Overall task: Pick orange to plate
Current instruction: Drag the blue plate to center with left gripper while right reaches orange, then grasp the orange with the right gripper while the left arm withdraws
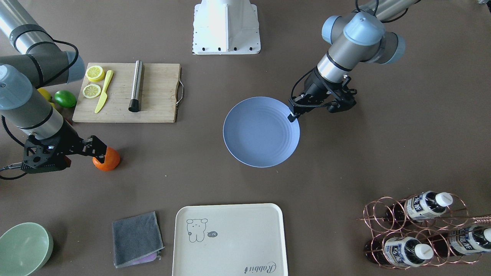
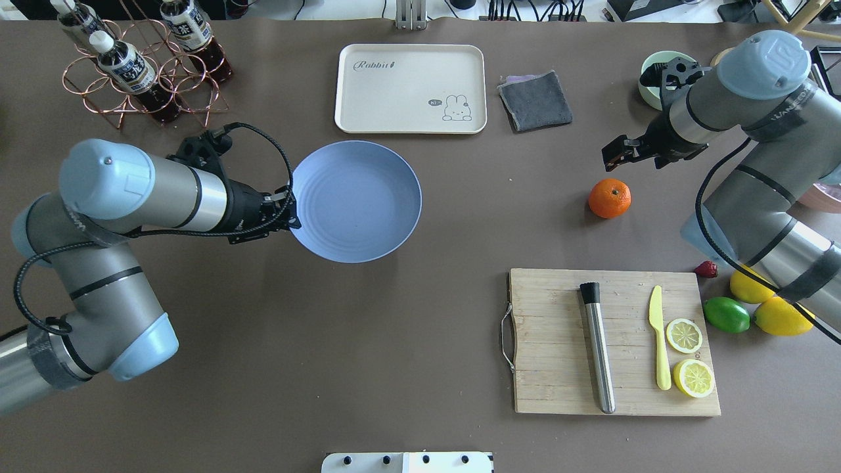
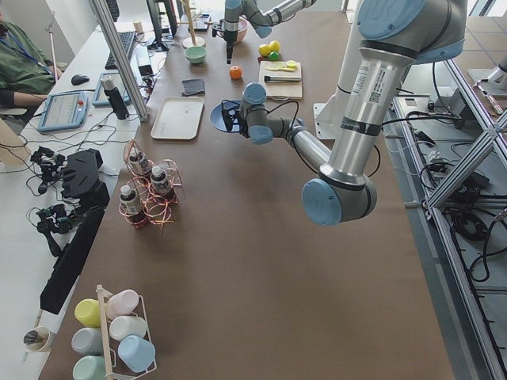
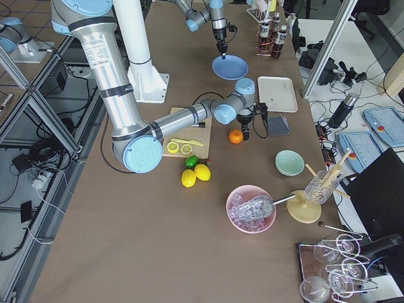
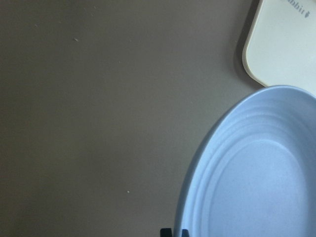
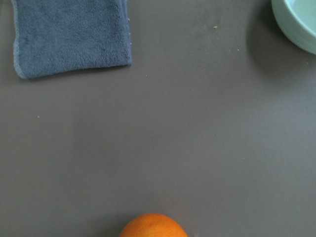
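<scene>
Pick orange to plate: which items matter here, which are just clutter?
Job: orange, plate, right gripper near the orange, left gripper at the plate's rim.
Clutter: cutting board, yellow knife, lemon slices, lime, tray, grey cloth, green bowl, bottle rack.

Flat, diffuse light from above keeps the wide views bright and nearly free of glare; the plate [image 1: 261,132] carries only a pale sheen along its inner wall. Shadows around the plate are short and soft-edged. Close over the plate, the left wrist view turns dim and soft.
</scene>
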`<state>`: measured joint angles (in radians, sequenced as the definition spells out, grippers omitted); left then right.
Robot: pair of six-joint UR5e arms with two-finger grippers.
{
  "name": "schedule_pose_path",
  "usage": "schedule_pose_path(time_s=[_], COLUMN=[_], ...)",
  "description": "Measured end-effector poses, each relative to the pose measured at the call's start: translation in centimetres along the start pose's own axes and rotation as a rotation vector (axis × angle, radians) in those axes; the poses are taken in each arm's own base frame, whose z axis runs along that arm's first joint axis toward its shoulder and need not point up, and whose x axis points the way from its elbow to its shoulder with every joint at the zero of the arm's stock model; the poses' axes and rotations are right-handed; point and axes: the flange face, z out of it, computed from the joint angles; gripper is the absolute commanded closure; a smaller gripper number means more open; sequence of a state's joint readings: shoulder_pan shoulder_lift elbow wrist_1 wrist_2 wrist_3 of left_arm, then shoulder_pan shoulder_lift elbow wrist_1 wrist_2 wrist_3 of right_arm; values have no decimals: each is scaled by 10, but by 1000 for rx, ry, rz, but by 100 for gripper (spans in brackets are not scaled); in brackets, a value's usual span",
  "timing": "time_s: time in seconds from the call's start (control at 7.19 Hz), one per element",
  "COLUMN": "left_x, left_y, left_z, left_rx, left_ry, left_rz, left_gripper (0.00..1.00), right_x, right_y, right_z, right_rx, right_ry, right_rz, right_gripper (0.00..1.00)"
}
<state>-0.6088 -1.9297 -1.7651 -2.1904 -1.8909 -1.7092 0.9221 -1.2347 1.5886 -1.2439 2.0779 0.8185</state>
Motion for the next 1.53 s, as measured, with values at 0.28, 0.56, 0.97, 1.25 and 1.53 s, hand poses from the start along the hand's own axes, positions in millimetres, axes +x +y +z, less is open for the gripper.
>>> schedule_pose_path(time_s=[0.28,0.56,0.97,1.25,1.53], left_x=[3,5,13,17,17], left_y=[52,83,60,23,-10], left_z=[29,45,37,19,-4], left_rx=[21,28,67,75,64], left_ry=[-3,-1,12,0,-1], left_rz=[23,15,-10,-18,9], left_gripper=[100,3,2,2,2], right_x=[-8,-13,-13,-23,-37], right_y=[5,11,18,28,30], right_z=[19,32,46,55,54], right_rx=[-21,-38,-57,-65,-61], right_ry=[17,26,40,46,39], right_rz=[-10,-18,-16,18,44], right_gripper=[0,0,0,99,100])
